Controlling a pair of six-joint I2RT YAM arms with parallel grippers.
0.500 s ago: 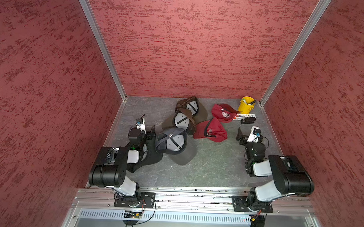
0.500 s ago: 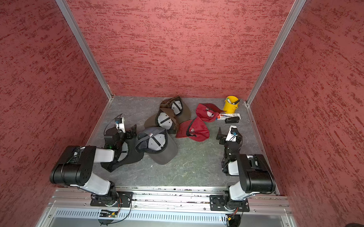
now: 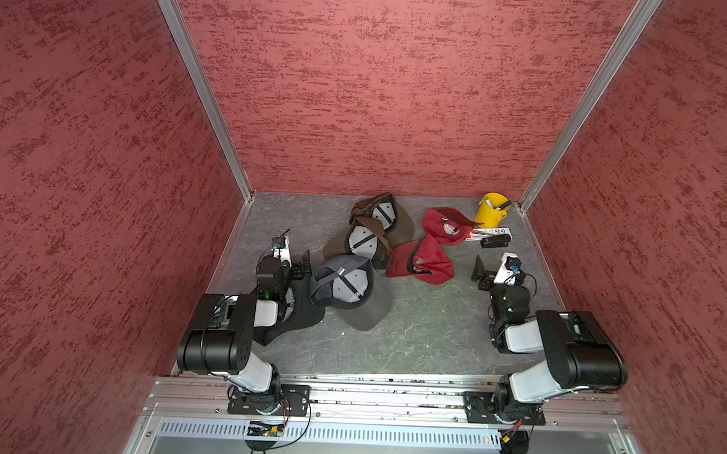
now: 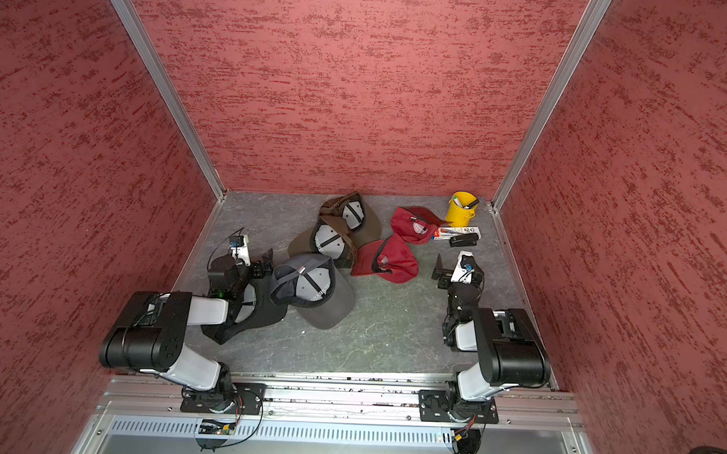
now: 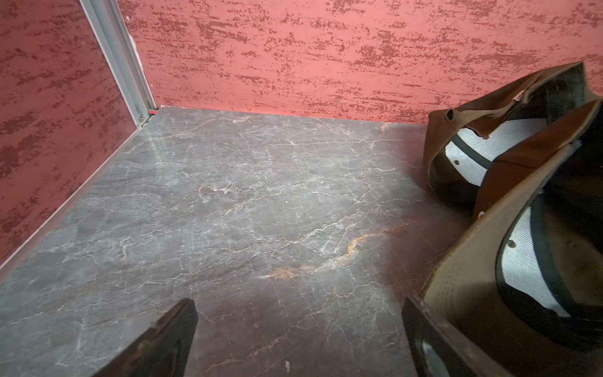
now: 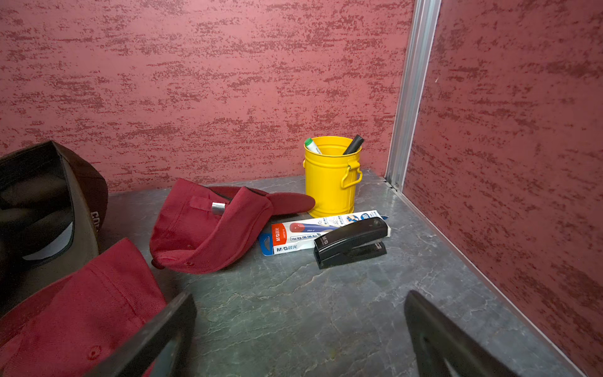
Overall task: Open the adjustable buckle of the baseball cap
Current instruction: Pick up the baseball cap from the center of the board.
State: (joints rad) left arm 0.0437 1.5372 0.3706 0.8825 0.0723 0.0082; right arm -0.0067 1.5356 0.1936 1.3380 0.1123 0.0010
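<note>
Left gripper [image 5: 297,306] hangs released near the tabletop's [image 3: 412,342] left edge, jaws spread wide over bare stone and grasping nothing. One finger [image 5: 424,326] stands just beside the brim of a brown cap [image 3: 363,242]. Right gripper [image 6: 300,300] is likewise spread and empty near the right edge, with a red cap [image 3: 421,261] close beside one of its fingers.

The grey cap [image 3: 351,288] lies upside down left of the tabletop's centre, just beside the left gripper, its pale lining facing up and its brim toward the front edge. Its strap crosses the opening, with a small silver buckle [image 3: 341,271] on it.

A black cap [image 3: 304,317] lies partly under the left arm, touching the grey cap.

A second brown cap [image 3: 379,214] sits at the back edge, overlapped by the first. A second red cap [image 3: 445,226] rests behind the first, toward the back right corner, its own metal buckle showing in the right wrist view.

A yellow bucket [image 3: 492,211] holding markers stands upright in the back right corner. In front of it lie a pen pack [image 3: 492,231] and a black stapler [image 3: 494,241], which rests partly on the pack.
</note>
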